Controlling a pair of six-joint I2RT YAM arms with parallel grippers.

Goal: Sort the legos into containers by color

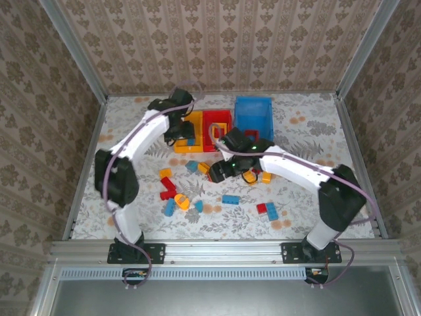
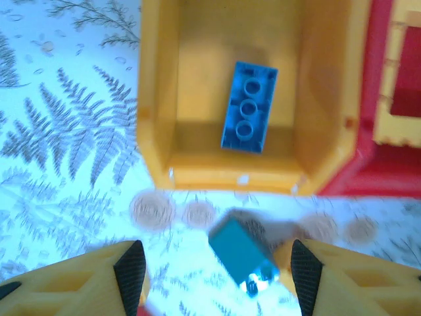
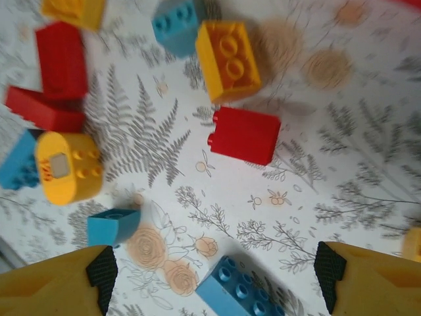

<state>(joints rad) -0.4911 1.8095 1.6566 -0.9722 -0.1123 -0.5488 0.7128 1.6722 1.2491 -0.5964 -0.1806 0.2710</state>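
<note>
My left gripper (image 1: pixel 176 135) (image 2: pixel 218 264) hangs open at the near wall of the yellow container (image 1: pixel 191 133) (image 2: pixel 223 164). A blurred teal lego (image 2: pixel 243 253) sits between its fingers over the tablecloth, nearer the right finger, with neither pad on it. One blue lego (image 2: pixel 248 108) lies inside the yellow container. The red container (image 1: pixel 218 125) (image 2: pixel 368 171) and the blue container (image 1: pixel 254 115) stand to the right. My right gripper (image 1: pixel 225 168) (image 3: pixel 216 273) is wide open above loose legos; a blue lego (image 3: pixel 237 295) lies between its fingers, untouched.
Under the right wrist lie a red brick (image 3: pixel 245 135), an orange brick (image 3: pixel 227 59), a yellow rounded piece (image 3: pixel 69 164) and a small blue brick (image 3: pixel 115 227). More legos (image 1: pixel 172 194) are scattered mid-table, with a red and blue pair (image 1: pixel 267 210) near the front. Metal rails edge the table.
</note>
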